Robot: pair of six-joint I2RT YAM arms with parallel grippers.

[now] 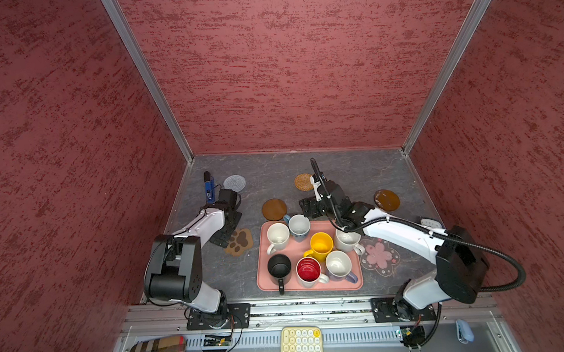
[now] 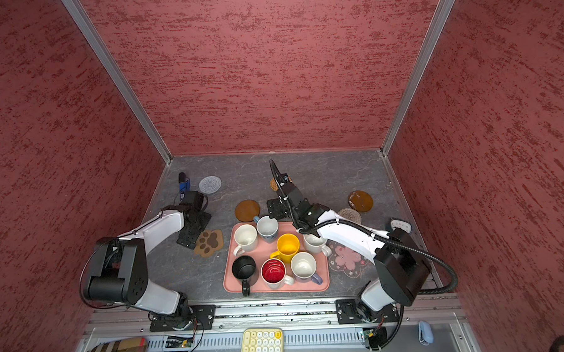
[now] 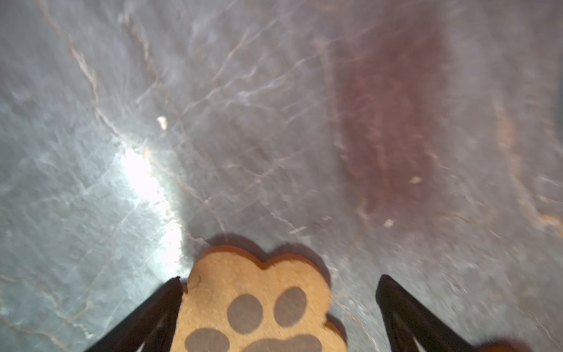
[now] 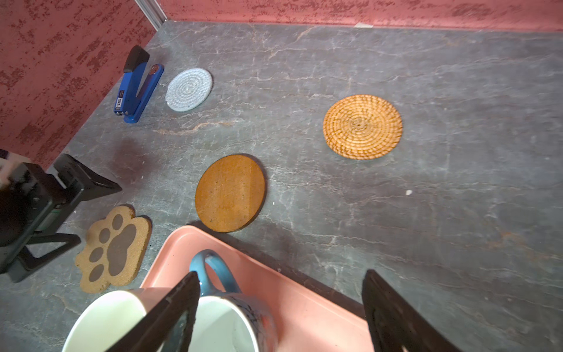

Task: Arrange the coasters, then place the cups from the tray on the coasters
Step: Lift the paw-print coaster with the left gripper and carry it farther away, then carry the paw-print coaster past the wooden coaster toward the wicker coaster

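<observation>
Between the wide-spread fingers of the left pincer [image 3: 280,277] lies the tan paw-shaped cork coaster [image 3: 259,304], flat on the grey marbled table [image 3: 243,137]. One fingertip is just beside the coaster's edge and the other stands clear, so this pincer is open and grips nothing.

The right pincer [image 4: 282,274] is also open and empty. It hangs by the middle of the far edge of the salmon-pink rectangular tray [image 4: 289,304], with one finger at the rim of the blue handled mug [image 4: 225,323] and the other over the tray's far rim.

Just ahead of the right pincer, past the tray's rim, a round brown disc coaster [image 4: 230,193] lies flat. A round wicker coaster [image 4: 362,126] lies farther ahead. The grey woven round coaster [image 4: 189,89] is well off towards the left pincer's side, next to a blue stapler [image 4: 137,88].

Out to the right pincer's other side lie a second brown disc coaster [image 1: 387,200], a beige woven coaster [image 2: 349,215] and a pink flower-shaped coaster [image 1: 379,256], the last two partly under its arm.

All seven mugs stand on the tray: blue, two white [image 1: 278,237] [image 1: 347,241], yellow [image 1: 321,245], black [image 1: 279,266], red-lined white [image 1: 308,270] and lavender [image 1: 340,265].
</observation>
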